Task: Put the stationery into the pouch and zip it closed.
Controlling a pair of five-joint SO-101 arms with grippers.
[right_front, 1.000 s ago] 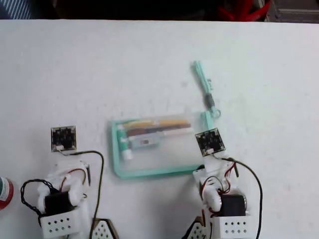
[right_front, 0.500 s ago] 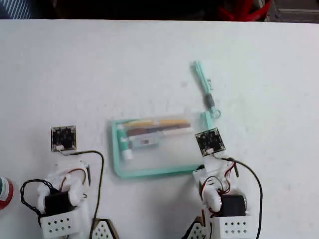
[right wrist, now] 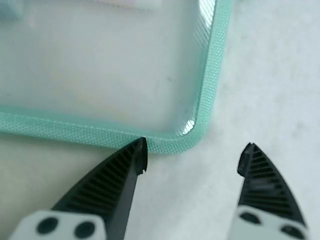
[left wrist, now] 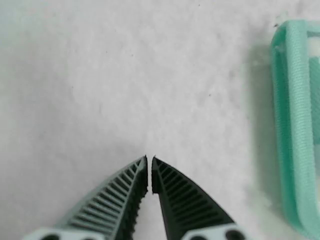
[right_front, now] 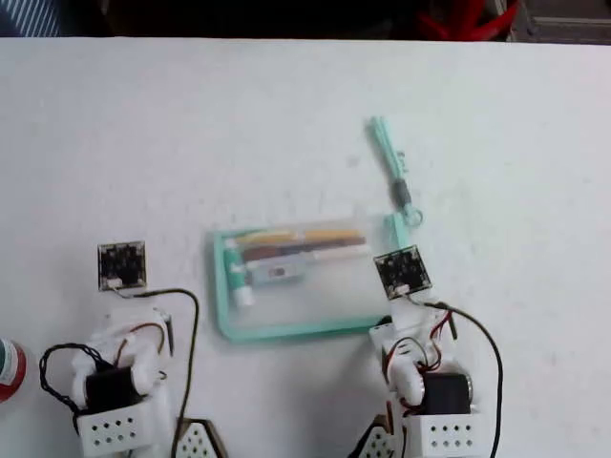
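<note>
Right end effector (right wrist: 195,149) is gaping, jaws apart, flanking pouch (right wrist: 212,75) corner | left end effector (left wrist: 150,161) is sitting pinched together over bare tabletop (left wrist: 100,75), beside pouch edge | pouch is lying flat mid-tabletop, stationery (right_front: 296,253) showing inside | likely light, limp, slick clear film; woven teal rim and strap (right_front: 393,167) are offering the surest hold.

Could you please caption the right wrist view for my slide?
Open right end effector poised at the teal-edged pouch corner.
</note>
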